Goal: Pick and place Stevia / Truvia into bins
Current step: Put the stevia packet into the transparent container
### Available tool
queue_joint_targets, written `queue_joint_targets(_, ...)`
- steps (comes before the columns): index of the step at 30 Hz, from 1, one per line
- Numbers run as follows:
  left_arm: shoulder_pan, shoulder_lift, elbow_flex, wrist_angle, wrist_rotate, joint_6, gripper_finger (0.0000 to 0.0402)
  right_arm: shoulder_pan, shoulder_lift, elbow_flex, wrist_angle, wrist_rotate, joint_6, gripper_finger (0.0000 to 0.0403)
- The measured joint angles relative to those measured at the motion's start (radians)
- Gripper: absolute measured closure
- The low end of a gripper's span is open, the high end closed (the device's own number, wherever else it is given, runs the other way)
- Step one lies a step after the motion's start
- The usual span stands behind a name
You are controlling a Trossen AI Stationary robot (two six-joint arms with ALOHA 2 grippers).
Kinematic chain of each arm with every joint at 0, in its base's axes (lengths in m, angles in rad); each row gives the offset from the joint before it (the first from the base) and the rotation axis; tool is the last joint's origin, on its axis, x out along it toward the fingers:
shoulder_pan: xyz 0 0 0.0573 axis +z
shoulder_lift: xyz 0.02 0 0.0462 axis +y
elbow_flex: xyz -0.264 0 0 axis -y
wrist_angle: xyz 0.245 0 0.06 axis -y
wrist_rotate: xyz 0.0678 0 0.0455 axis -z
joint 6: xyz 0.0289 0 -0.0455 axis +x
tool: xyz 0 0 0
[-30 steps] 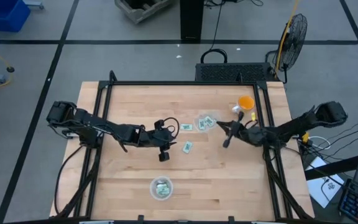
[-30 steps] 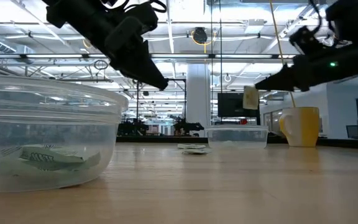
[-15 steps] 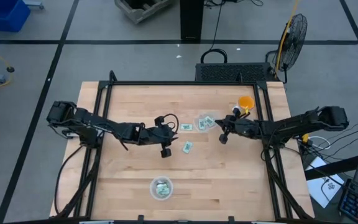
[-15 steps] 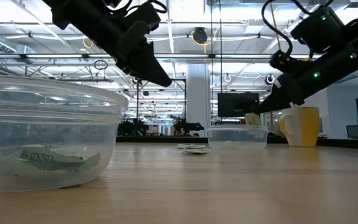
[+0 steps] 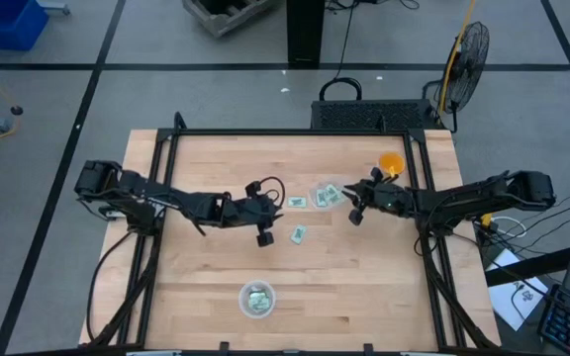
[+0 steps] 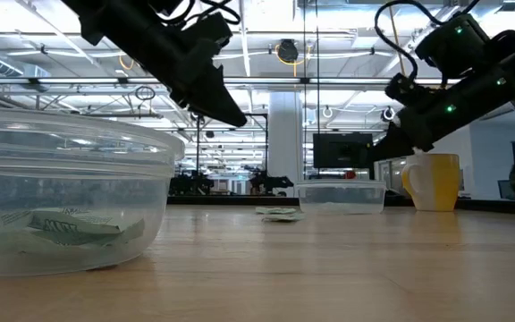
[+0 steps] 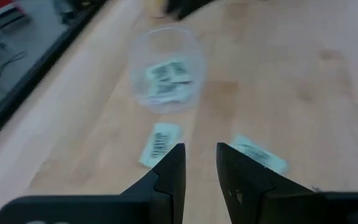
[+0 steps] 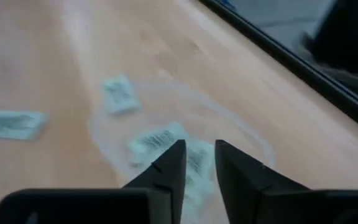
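Two loose sachets (image 5: pixel 297 202) (image 5: pixel 298 233) lie mid-tabletop, just beside the left gripper (image 5: pixel 262 233), which is nearer, jaws slightly parted and empty. The right gripper (image 5: pixel 356 212), jaws narrowly apart and empty, hangs over the far bowl's (image 5: pixel 327 192) rim.

A small orange cup (image 5: pixel 391 162) is seen standing upright on the wooden bench (image 5: pixel 216 267), near its far right corner. In the low view the same cup (image 6: pixel 435 182) is shown as a yellowish mug with a handle. Beyond the bench's far edge a black crate (image 5: pixel 374 116) rests on the grey floor, and a black standing fan (image 5: pixel 468 52) is placed beside it, off the far right corner.
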Motion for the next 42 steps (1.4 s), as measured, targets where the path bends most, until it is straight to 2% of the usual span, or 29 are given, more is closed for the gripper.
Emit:
queue_joint_targets(5, 0.064, 0.0, 0.0, -0.021, -0.052, -0.087, 0.0304, 0.0, 0.0, 0.0, 0.198, -0.155, -0.018, 0.0303)
queue_joint_targets(10, 0.136, 0.0, 0.0, -0.116, 0.036, -0.104, 0.0304, 0.001, 0.0, 0.0, 0.338, -0.274, -0.019, 0.0301)
queue_joint_targets(14, 0.172, 0.03, 0.0, -0.126, 0.094, -0.104, 0.0301, 0.001, 0.0, 0.0, 0.313, -0.269, -0.019, 0.0306)
queue_joint_targets(16, 0.185, 0.055, 0.001, -0.076, 0.127, -0.104, 0.0294, 0.001, 0.0, 0.0, 0.291, -0.269, -0.019, 0.0308)
queue_joint_targets(22, 0.228, 0.154, 0.0, -0.006, 0.174, -0.093, 0.0252, 0.0, 0.0, 0.0, 0.293, -0.268, -0.019, 0.0309)
queue_joint_targets(27, 0.272, 0.201, 0.0, 0.088, 0.186, -0.227, 0.0223, 0.0, 0.0, 0.0, 0.295, -0.266, -0.019, 0.0309)
queue_joint_targets(30, 0.302, 0.219, 0.001, 0.102, 0.24, -0.315, 0.0218, 0.0, 0.0, 0.0, 0.305, -0.266, -0.019, 0.0309)
queue_joint_targets(35, 0.315, 0.284, -0.001, 0.168, 0.256, -0.298, 0.0218, 0.0, 0.0, 0.0, 0.316, -0.266, -0.019, 0.0309)
queue_joint_targets(39, 0.312, 0.335, 0.0, 0.243, 0.327, -0.286, 0.0218, 0.0, 0.0, 0.0, 0.321, -0.266, -0.019, 0.0309)
queue_joint_targets(42, 0.308, 0.356, 0.0, 0.265, 0.327, -0.283, 0.0218, 0.0, 0.0, 0.0, 0.324, -0.266, -0.019, 0.0309)
